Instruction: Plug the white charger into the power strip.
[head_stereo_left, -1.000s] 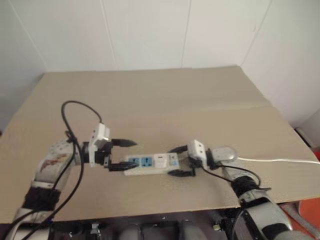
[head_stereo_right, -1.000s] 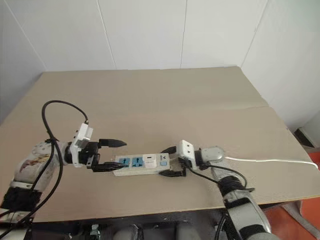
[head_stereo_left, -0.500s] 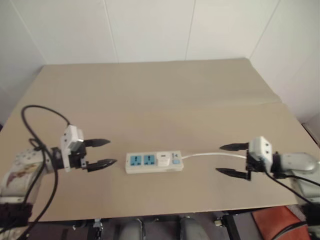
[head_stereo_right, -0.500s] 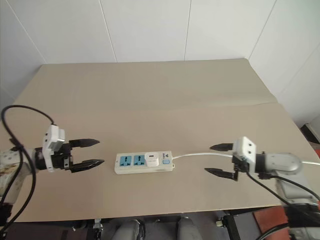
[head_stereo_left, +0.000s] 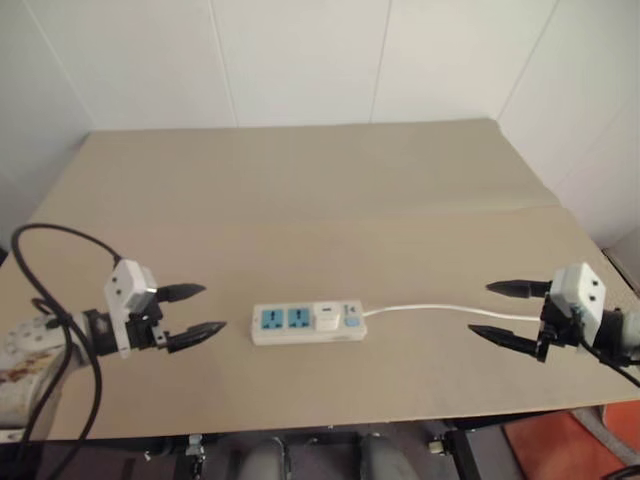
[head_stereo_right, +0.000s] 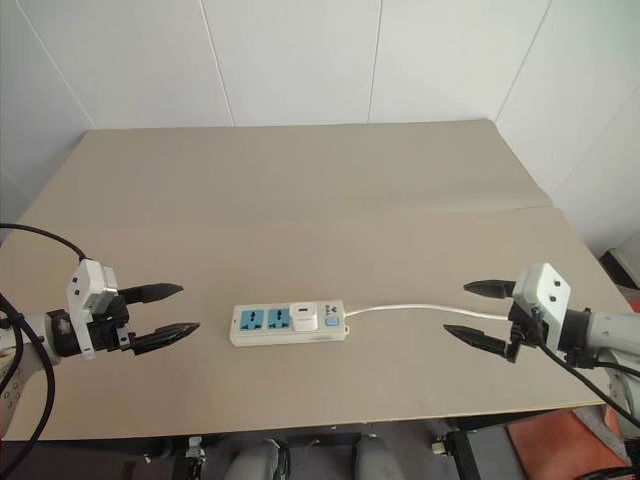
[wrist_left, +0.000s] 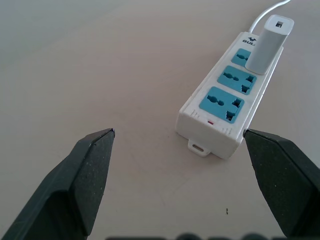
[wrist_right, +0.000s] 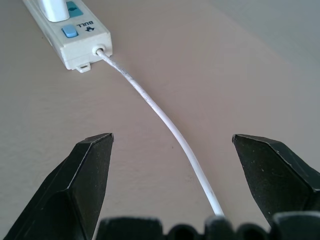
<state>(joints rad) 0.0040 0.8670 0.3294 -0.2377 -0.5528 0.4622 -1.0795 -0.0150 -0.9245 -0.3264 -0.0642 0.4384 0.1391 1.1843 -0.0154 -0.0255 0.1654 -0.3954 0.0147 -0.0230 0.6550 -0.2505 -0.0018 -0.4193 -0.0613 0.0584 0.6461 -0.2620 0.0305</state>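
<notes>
Two wide, empty claws flank the power strip (head_stereo_left: 306, 323) on a tan table (head_stereo_left: 300, 190) below white walls (head_stereo_left: 300, 60).

"BULL" printed on power strip (wrist_right: 75, 31) switch end.

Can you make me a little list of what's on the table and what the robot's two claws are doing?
table: tan tabletop
power strip: white bar lying flat near the front edge
white charger: standing in the socket nearest the switch end
free sockets: two blue ones
cable: thin white, running toward the right gripper
left gripper: open, empty
right gripper: open, empty
</notes>
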